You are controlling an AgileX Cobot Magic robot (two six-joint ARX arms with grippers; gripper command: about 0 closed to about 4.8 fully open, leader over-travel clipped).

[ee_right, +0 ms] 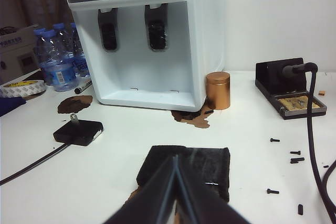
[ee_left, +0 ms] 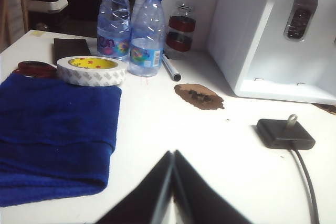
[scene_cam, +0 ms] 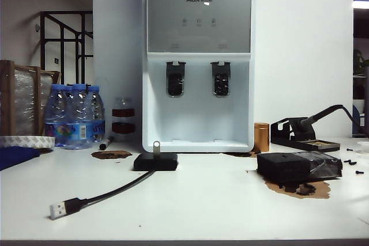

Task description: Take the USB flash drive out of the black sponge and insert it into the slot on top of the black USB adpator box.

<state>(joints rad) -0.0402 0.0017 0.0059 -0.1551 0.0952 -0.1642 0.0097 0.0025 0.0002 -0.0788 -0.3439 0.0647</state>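
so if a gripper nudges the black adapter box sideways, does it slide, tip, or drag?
The black USB adpator box is flat and low, so tipping seems unlikely. It probably slides on the smooth table. Its thick cable may drag and swing it round.

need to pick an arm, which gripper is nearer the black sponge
Right. The shut right gripper sits just before the black sponge; the shut left gripper is beside the blue cloth, the sponge out of its view.
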